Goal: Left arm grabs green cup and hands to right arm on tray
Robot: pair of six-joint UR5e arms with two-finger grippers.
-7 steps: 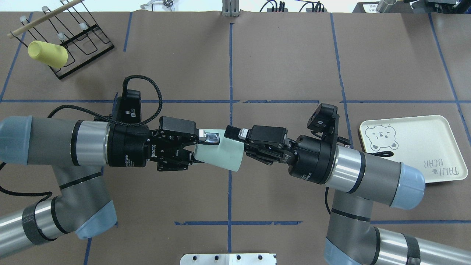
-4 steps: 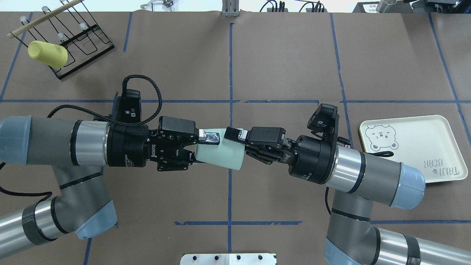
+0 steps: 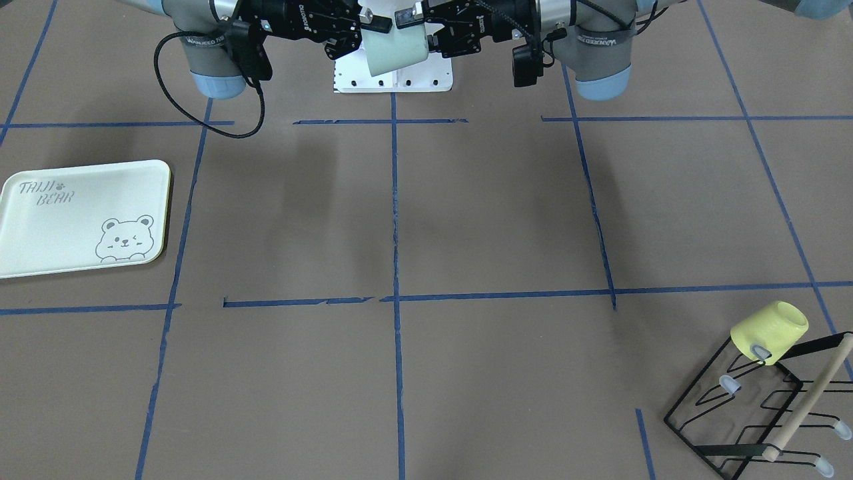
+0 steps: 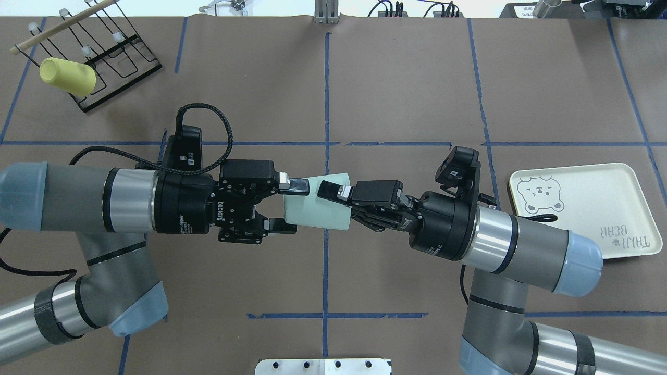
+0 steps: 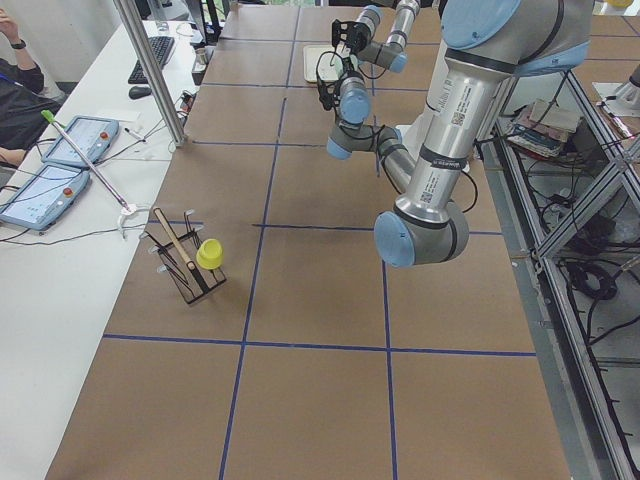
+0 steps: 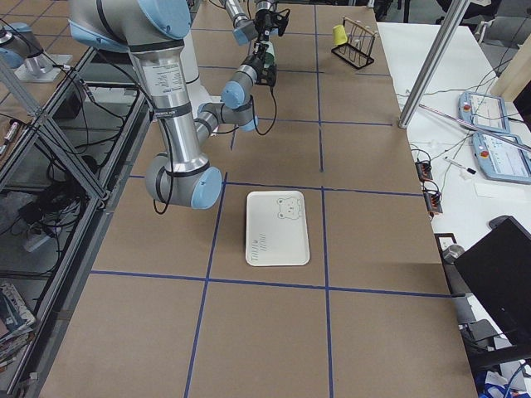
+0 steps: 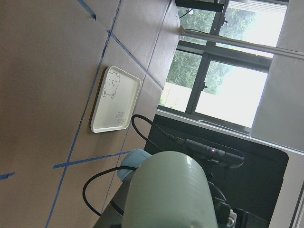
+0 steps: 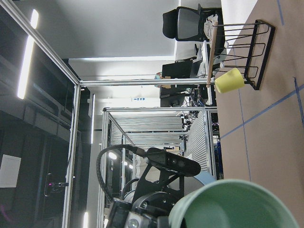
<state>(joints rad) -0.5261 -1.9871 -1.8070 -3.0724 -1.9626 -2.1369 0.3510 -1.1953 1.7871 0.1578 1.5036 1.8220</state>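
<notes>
The green cup (image 4: 315,211) is released by the left gripper (image 4: 293,207), now spread wide, and is clamped by the right gripper (image 4: 343,202); placement on the tray (image 4: 599,198) remains.

A small pale mint-green plastic cup (image 4: 312,211) hangs on its side in mid-air over the table's centre. Its mouth is turned toward the silver-grey right arm (image 4: 526,245), whose black right gripper (image 4: 337,204) grips its wide end. The matching left arm (image 4: 78,198) faces it, left gripper (image 4: 289,205) spread wide about the base. The cream-green rectangular bear-printed tray (image 4: 589,198) lies flat beside the right arm.
</notes>
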